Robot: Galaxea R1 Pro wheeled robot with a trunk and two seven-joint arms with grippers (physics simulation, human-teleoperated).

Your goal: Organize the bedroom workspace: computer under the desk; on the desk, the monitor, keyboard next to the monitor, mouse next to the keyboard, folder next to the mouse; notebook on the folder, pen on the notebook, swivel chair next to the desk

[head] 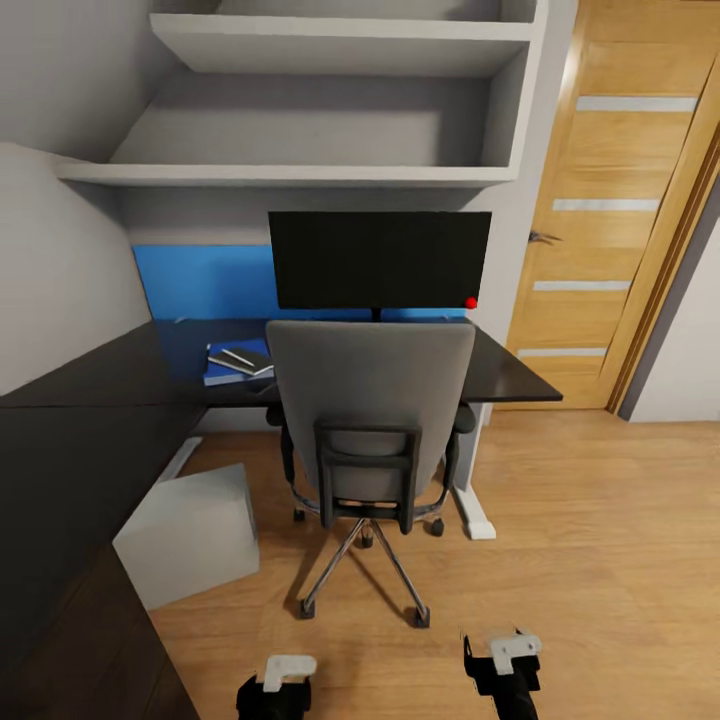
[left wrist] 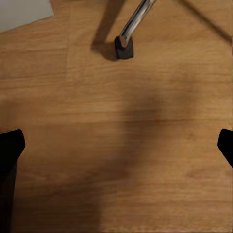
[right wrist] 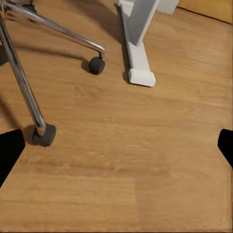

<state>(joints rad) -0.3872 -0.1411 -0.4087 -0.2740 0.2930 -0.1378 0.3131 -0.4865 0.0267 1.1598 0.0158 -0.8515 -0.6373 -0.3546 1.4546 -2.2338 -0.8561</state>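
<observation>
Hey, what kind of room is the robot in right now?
Most likely a home office corner of a room: a black L-shaped desk with a monitor, a grey swivel chair pulled up to it, wall shelves above, and a wooden door beside.

desk (head: pixel 90 385): folder (head: pixel 228 368), monitor (head: pixel 379 260) | floor (head: pixel 580 560): swivel chair (head: pixel 370 400), computer (head: pixel 190 535)

The grey fabric swivel chair (head: pixel 371 400) hides the black monitor's (head: pixel 380 258) stand and the glossy black table (head: pixel 90 400) behind it. The bright blue folder (head: pixel 228 366) is partly covered. Both grippers are cut off at the frame's bottom edge.
</observation>
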